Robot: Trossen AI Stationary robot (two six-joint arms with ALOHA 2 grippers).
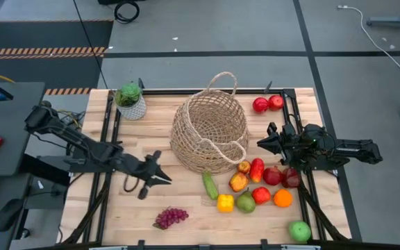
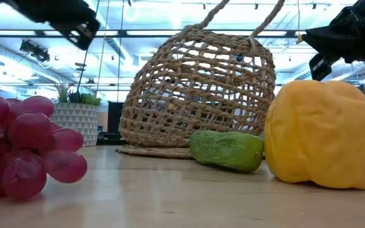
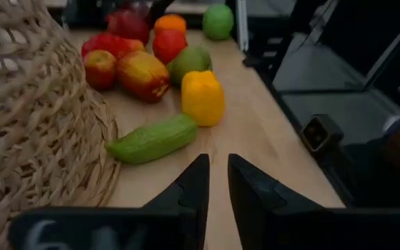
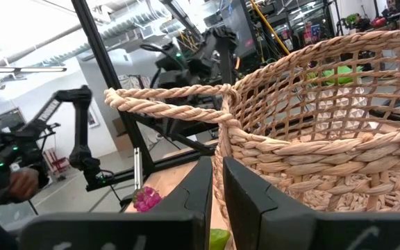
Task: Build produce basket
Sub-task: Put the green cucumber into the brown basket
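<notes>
Left gripper (image 1: 164,178) hovers over bare table (image 1: 117,215), fingers together w/ only a slit between, holding nothing. Basket (image 1: 209,132) stands upright just ahead & to one side of it; cucumber (image 1: 210,185) a bit beyond the tips, near basket's edge. Grape bunch (image 1: 171,217) sits near this gripper, toward the table's front edge. Right gripper (image 1: 264,143) is just beside the basket's rim, fingers (image 4: 207,187) closed, empty, tips nearly at a loop handle (image 4: 169,101). Rest of produce (image 1: 259,184) is clustered near it on the front side: yellow pepper (image 1: 225,203), pear (image 1: 246,202), orange (image 1: 282,198), red apples; green apple (image 1: 299,231) sits farther off, by the corner. Two more red apples (image 1: 267,104) lie on its other side. Potted plant (image 1: 130,99) sits well apart from both.
</notes>
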